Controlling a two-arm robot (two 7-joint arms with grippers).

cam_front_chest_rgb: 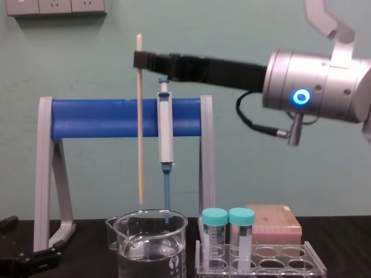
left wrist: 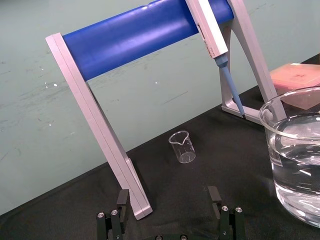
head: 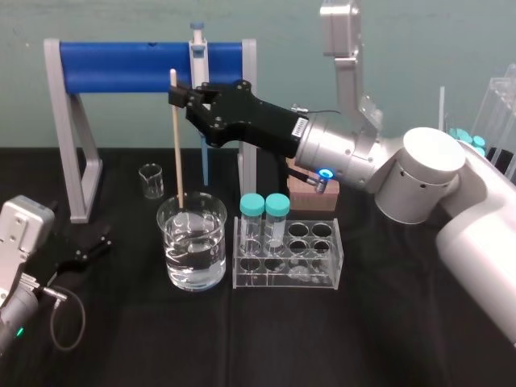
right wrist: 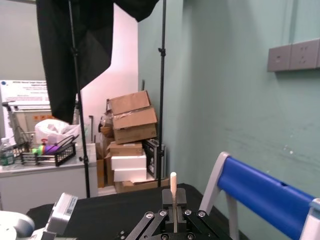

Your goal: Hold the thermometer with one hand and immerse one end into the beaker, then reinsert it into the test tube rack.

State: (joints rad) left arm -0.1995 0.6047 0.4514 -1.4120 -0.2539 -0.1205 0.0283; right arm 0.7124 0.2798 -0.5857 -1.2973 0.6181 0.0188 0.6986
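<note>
My right gripper (head: 179,97) is shut on the upper part of the thermometer (head: 176,145), a thin cream-white rod held upright. In the chest view the thermometer (cam_front_chest_rgb: 139,121) hangs with its lower end just above the rim of the wide beaker (cam_front_chest_rgb: 152,219), which is about half full of water. From the right wrist view the rod's top (right wrist: 173,183) sticks up between the closed fingers. The clear test tube rack (head: 337,266) stands right of the beaker (head: 172,224). My left gripper (head: 89,246) rests open on the table at the left, nothing between its fingers (left wrist: 122,198).
A grey stand with a blue bar (head: 137,66) spans the back, and a pipette (cam_front_chest_rgb: 166,130) hangs from it just behind the thermometer. A small beaker (head: 151,180) sits behind the wide one. Two teal-capped tubes (head: 264,218) stand in the rack, a pink box (head: 314,195) behind it.
</note>
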